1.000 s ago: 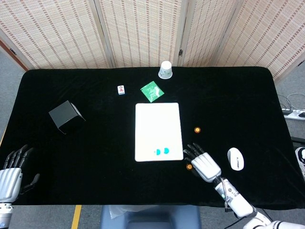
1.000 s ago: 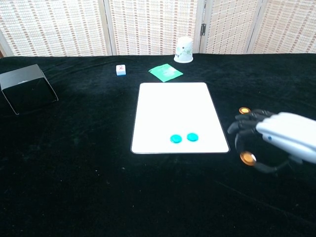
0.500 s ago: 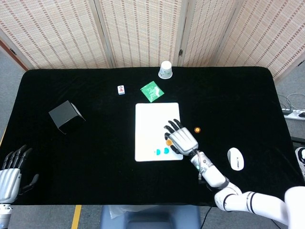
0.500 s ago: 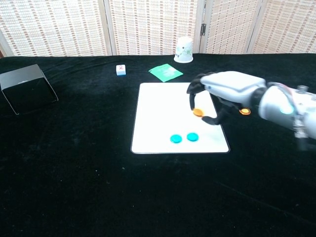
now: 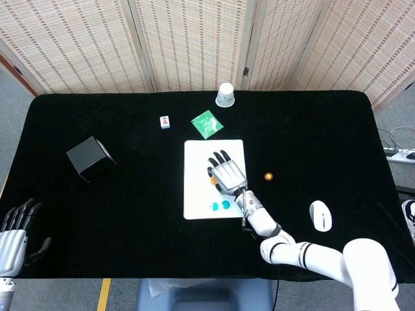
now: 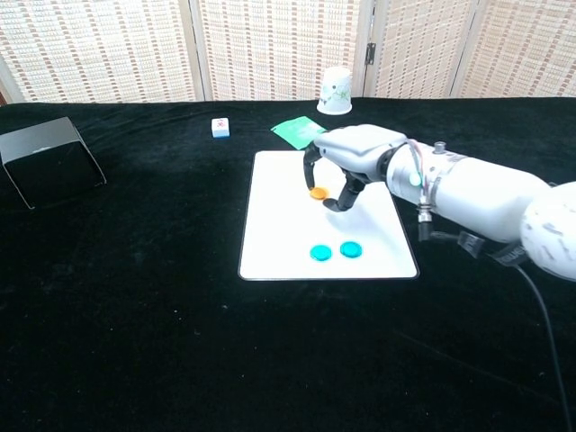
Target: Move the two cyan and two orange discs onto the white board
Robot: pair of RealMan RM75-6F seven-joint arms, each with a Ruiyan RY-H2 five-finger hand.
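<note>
My right hand (image 5: 227, 173) (image 6: 353, 155) hovers over the middle of the white board (image 5: 194, 155) (image 6: 279, 225). It pinches an orange disc (image 5: 213, 182) (image 6: 319, 193) between thumb and finger, just above the board. Two cyan discs (image 5: 220, 205) (image 6: 335, 251) lie side by side near the board's front edge. A second orange disc (image 5: 268, 175) lies on the black cloth to the right of the board; in the chest view my arm hides it. At the table's front left corner, my left hand (image 5: 14, 234) hovers with fingers apart, holding nothing.
A black box (image 5: 89, 157) (image 6: 49, 162) stands at the left. Behind the board are a small tile (image 5: 165, 122) (image 6: 220, 128), a green packet (image 5: 207, 124) (image 6: 302, 132) and a white cup (image 5: 225, 94) (image 6: 337, 90). A white mouse (image 5: 320, 215) lies front right.
My right hand took an orange disc off the cloth right of the board's front corner and carried it left and away, over the board's middle. The left hand stayed put.
</note>
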